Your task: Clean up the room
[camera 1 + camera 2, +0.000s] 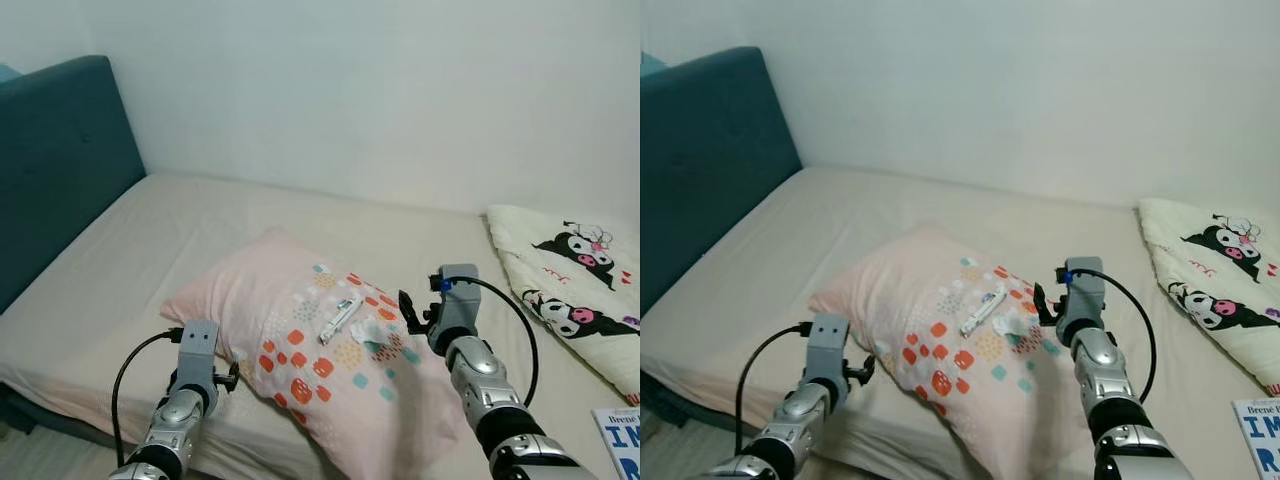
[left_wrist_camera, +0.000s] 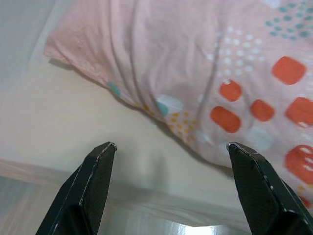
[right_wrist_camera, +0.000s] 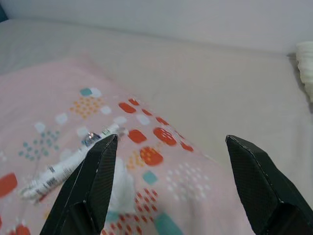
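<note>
We saw one pink patterned pillow [image 1: 310, 345] lying on the bed [image 1: 150, 250], with one small white tube [image 1: 339, 321] and one crumpled white-and-green scrap [image 1: 375, 335] on top of it. What the scrap was, we could not make out. The tube's printing was too small to read, and in the right wrist view part of its side slipped behind one black finger [image 3: 93, 186].

The right gripper [image 3: 171, 161] hung over the pillow's far edge, its jaws spread wide and empty; the tube lay just outside one jaw, the scrap partly between them. The left gripper [image 2: 171, 171] was held low at the pillow's near corner, jaws likewise apart and holding nothing, with bare sheet between them and the pillow's seam just ahead.

The head cameras took in one folded cartoon-print blanket [image 1: 570, 280] well beyond the right gripper, one teal headboard [image 1: 60, 160], and one blue-lettered book [image 1: 622, 440] cut off at the frame's corner. From the right wrist we caught a sliver of that blanket [image 3: 305, 63]; from the left wrist, a strip of shiny floor [image 2: 195, 227] under the mattress edge.
</note>
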{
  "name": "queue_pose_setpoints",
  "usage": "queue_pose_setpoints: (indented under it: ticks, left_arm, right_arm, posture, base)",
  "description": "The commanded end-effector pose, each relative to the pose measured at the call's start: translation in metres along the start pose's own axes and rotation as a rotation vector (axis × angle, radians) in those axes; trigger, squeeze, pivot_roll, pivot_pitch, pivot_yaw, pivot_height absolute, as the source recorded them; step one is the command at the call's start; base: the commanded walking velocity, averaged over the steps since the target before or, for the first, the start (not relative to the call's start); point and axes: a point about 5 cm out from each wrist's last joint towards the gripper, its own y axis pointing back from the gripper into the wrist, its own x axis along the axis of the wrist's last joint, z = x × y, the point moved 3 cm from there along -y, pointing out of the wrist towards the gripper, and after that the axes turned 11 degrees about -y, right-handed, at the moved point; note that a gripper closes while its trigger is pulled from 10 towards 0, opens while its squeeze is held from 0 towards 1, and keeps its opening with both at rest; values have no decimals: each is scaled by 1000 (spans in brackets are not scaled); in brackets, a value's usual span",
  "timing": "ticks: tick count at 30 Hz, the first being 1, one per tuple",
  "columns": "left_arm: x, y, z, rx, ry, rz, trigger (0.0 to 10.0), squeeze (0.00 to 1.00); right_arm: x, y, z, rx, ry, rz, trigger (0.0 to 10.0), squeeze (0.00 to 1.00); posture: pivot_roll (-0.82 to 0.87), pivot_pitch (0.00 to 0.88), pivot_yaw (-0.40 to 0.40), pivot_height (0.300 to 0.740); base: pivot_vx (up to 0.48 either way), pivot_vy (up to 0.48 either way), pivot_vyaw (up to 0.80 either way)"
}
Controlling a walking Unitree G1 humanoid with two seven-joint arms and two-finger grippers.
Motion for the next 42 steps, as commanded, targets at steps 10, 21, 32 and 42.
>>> queue_pose_setpoints:
  ticks: [10,21,32,42]
  left_arm:
    - [28,-6,9,-35,16,103,10000,0]
    - [55,-9,16,-80,-73,218,10000,0]
    - [68,-11,-10,83,-155,237,10000,0]
    - [55,-13,-23,142,-138,134,10000,0]
  right_arm:
    - [-3,-1,-12,37,3,-12,10000,0]
    - [-10,-1,-16,48,14,-58,10000,0]
    - [-27,5,-41,156,39,-100,10000,0]
    - [-32,7,-56,215,38,-114,10000,0]
  posture:
    - [-28,0,-38,740]
    - [-31,0,-39,740]
    - [-34,0,-37,740]
    - [-40,0,-39,740]
  base:
    - [0,-335,0]
    - [0,0,-497]
    - [0,0,-71]
    - [0,-192,0]
